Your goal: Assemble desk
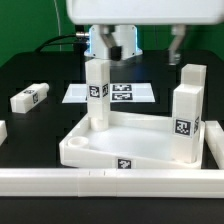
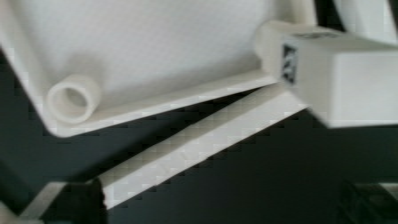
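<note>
The gripper (image 1: 110,47) is hovering above the black surface (image 1: 40,70); it is open. Well behind it, one leg (image 1: 97,92) is standing upright in a corner of the tabletop (image 1: 125,135); a second leg (image 1: 187,110) is standing at the corner toward the exterior view's right; a third leg (image 1: 30,98) is lying on the surface, well apart from the gripper. The marker board (image 1: 130,94) is lying behind the tabletop; a white rail (image 1: 110,184) is running along its near side. In the wrist view, a round corner socket (image 2: 77,100) is showing unfilled.
</note>
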`<action>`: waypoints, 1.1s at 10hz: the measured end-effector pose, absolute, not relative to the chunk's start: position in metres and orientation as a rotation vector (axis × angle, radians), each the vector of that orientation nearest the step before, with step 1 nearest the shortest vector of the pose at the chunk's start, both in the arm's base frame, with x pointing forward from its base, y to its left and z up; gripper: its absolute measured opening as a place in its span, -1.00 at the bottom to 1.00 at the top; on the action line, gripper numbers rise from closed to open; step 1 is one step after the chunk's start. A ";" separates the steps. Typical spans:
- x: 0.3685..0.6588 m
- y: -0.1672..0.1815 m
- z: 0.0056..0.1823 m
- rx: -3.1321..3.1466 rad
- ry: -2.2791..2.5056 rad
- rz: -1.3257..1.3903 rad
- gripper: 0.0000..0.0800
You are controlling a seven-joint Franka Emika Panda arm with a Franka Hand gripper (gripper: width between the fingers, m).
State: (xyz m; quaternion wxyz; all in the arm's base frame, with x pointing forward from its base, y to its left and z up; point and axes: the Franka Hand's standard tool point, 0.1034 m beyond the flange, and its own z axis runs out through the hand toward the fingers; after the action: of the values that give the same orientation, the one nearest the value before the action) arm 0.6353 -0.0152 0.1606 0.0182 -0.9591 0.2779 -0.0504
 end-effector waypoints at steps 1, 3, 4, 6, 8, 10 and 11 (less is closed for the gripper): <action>0.635 -0.014 0.160 -2.978 0.866 -0.154 0.62; 0.635 -0.014 0.159 -2.979 0.865 -0.153 0.62; 0.635 -0.015 0.159 -2.980 0.864 -0.153 0.62; 0.615 -0.060 0.141 -3.030 0.709 -0.226 0.62; 0.592 -0.112 0.124 -3.076 0.652 -0.201 0.62; 0.586 -0.130 0.121 -3.081 0.658 -0.196 0.62; 0.586 -0.129 0.121 -3.081 0.654 -0.196 0.62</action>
State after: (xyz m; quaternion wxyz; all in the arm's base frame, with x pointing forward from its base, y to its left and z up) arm 0.5862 -0.1285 0.1206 -0.0071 -0.9763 0.2072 -0.0621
